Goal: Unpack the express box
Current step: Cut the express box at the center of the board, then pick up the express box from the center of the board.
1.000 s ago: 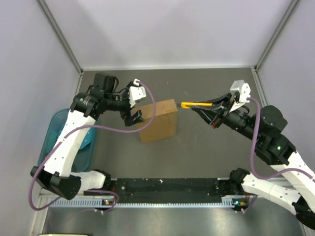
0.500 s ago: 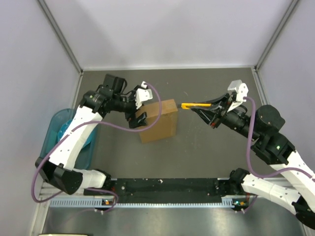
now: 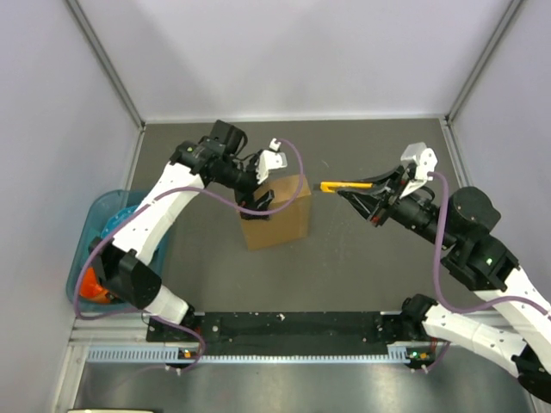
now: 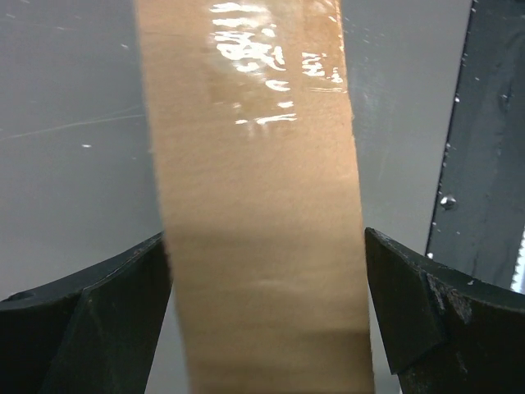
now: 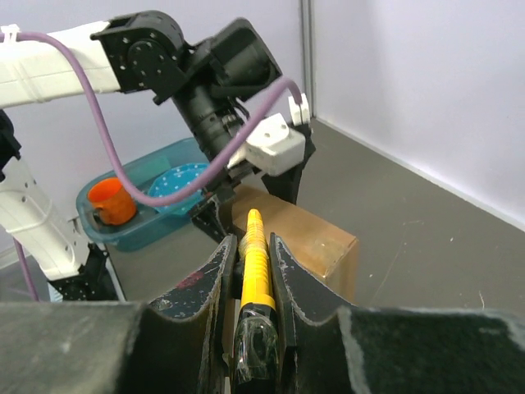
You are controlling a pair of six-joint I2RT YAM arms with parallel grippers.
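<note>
The express box (image 3: 280, 219), plain brown cardboard, stands on one edge mid-table. Its narrow taped face (image 4: 258, 205) fills the left wrist view. My left gripper (image 3: 261, 194) is open and straddles the box's left end, one black finger (image 4: 98, 312) on each side of that face. My right gripper (image 3: 357, 198) hovers to the right of the box, shut on a yellow utility knife (image 3: 344, 184). The knife (image 5: 256, 263) sticks out past the fingers, and its tip points at the box's near top corner (image 5: 316, 238) without touching it.
A blue bin (image 3: 95, 232) sits at the table's left edge with an orange cup (image 3: 93, 284) in it. The right wrist view shows the cup (image 5: 112, 201) beside a blue dotted dish (image 5: 176, 180). Grey walls close in three sides.
My left arm has swung right and its open gripper now sits over the box's left end instead of beside it. The right gripper and knife have barely moved.
</note>
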